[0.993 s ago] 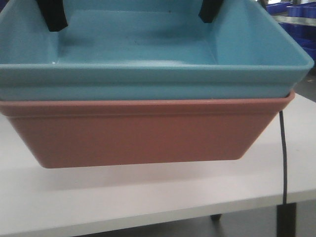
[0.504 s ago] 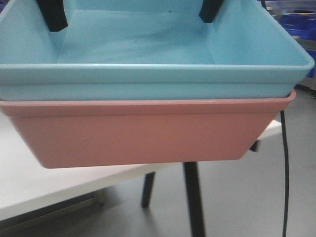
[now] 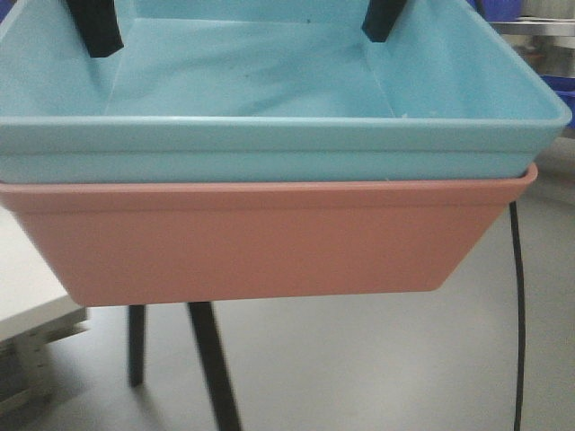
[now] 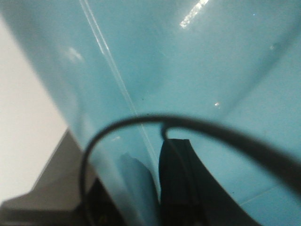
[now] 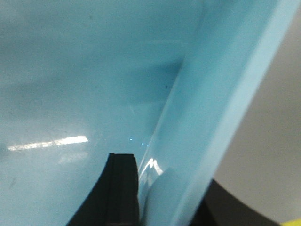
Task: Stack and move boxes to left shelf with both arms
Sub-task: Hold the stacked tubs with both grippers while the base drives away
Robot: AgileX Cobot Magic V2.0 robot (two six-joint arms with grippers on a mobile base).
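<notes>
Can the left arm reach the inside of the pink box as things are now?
Probably not. The light blue box sits nested in the pink box and covers its inside, and the left gripper is clamped on the blue wall.

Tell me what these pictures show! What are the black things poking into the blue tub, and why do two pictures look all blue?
This is a robot with two arms. Each arm ends in a pincer that squeezes like fingers. The big picture comes from a camera on the robot looking forward. It shows a light blue box sitting inside a pink box, both held up in the air above the floor. The black pieces are pincer fingers reaching inside the blue one. The other two pictures come from little cameras on the robot's wrists, so close that the blue wall fills them. There the left pincer and the right pincer each pinch a wall of the light blue box. The thin black line is a cable. Behind are black table legs.
</notes>
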